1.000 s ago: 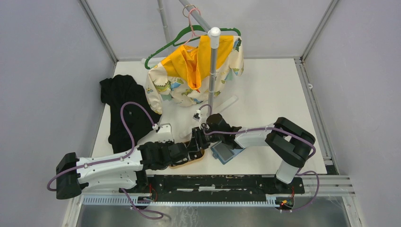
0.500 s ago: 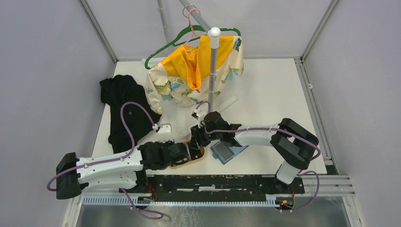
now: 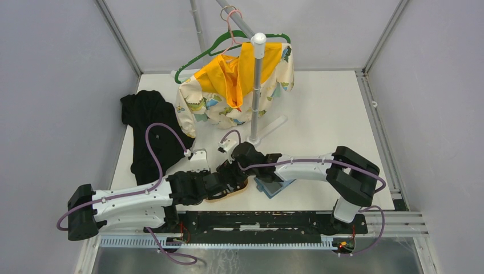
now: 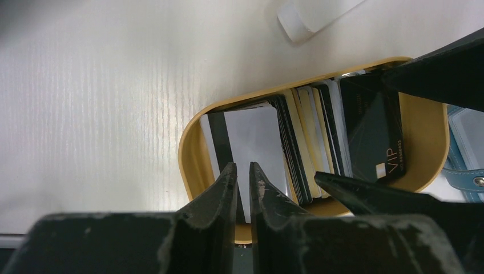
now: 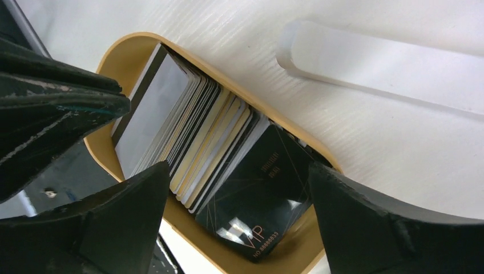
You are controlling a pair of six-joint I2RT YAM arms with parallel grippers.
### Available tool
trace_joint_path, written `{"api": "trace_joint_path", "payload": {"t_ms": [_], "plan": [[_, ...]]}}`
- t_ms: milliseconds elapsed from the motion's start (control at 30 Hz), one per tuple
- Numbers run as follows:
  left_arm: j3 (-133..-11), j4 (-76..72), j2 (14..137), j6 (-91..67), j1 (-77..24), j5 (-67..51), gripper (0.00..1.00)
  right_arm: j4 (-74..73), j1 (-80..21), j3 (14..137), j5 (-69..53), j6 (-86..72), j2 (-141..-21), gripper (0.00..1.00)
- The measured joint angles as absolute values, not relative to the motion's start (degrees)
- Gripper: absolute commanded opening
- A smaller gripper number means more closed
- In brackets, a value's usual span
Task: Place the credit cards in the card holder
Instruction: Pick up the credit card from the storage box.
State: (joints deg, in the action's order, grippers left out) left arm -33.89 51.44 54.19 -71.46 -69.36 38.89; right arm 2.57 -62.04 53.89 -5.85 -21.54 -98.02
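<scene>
Overhead, both arms crowd over the tan oval wooden tray point(image 3: 224, 197) near the front edge of the white worktop point(image 3: 325, 120). The left hand point(image 3: 227, 181) is at the tray's near end and the right hand point(image 3: 235, 167) is above it, so the cards are hidden here. The flat, square, teal-blue card holder point(image 3: 273, 186) lies just beside the tray on its right, paler inside facing up. That looks well placed for a short carry.

From the left wrist, the thin black, white and grey plastic credit cards point(image 4: 297, 142) stand on edge in the tray point(image 4: 191, 148), packed like files, their faces glossy. The left hand point(image 4: 242, 168) has its fingers drawn almost together, with only a slit between them and nothing visibly caught. It sits at the tray's near rim, probably to steady it, though I cannot confirm contact. The holder's teal strap point(image 4: 465, 174) shows at the right edge.

From the right wrist, the right hand point(image 5: 237, 168) is spread wide and empty, straddling the row of cards point(image 5: 200, 131). A black card point(image 5: 257, 194) lettered VIP leans out of the pack between the fingers and is likely the next pick. Such slick, thin plastic needs a pinch across its faces. A frosted plastic bar point(image 5: 388, 74) lies on the worktop beyond the tray point(image 5: 120, 51).
</scene>
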Motion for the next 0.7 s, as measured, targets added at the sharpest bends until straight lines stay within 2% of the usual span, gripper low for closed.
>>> {"api": "trace_joint_path", "payload": {"t_ms": [367,533,700], "plan": [[-33.89,51.18,52.99,-71.44,-69.36,38.89,0.19,1.65,-64.75,53.25,-0.84,-20.14,-97.54,0.97],[-33.89,51.05,51.22,-71.44,-69.36,38.89,0.19,2.87,-65.14,52.29,-0.73,-20.62,-97.45,0.89],[-33.89,50.89,49.87,-71.44,-69.36,38.89,0.19,3.22,-64.95,51.86,-0.14,-21.41,-97.45,0.73]]}}
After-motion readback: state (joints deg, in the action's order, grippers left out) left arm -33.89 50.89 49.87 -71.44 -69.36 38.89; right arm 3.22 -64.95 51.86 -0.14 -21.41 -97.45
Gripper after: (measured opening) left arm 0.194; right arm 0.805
